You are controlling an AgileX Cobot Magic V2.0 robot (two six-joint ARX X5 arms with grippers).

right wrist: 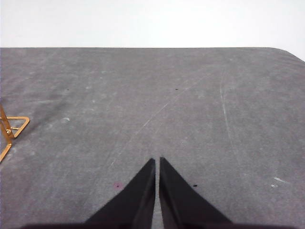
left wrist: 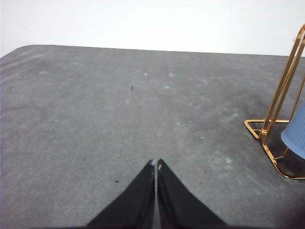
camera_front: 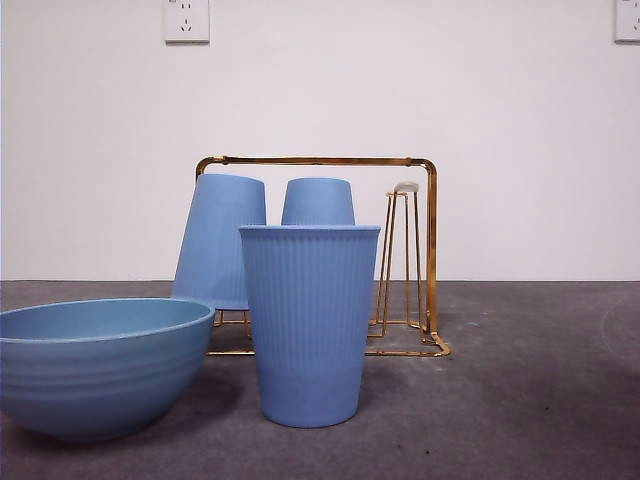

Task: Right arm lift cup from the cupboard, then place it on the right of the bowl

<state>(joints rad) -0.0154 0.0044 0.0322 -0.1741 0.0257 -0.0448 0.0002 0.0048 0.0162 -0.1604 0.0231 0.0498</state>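
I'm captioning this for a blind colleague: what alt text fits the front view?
A light-blue ribbed cup stands upright on a grey table, right of a wide blue bowl. Behind it, a gold wire rack holds two more cups upside down.

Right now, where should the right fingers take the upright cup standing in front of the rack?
Grip the upright cup across its smooth rim band, coming from above or from its open right side. It stands mouth up and widest at the top, with the bowl close on its left.
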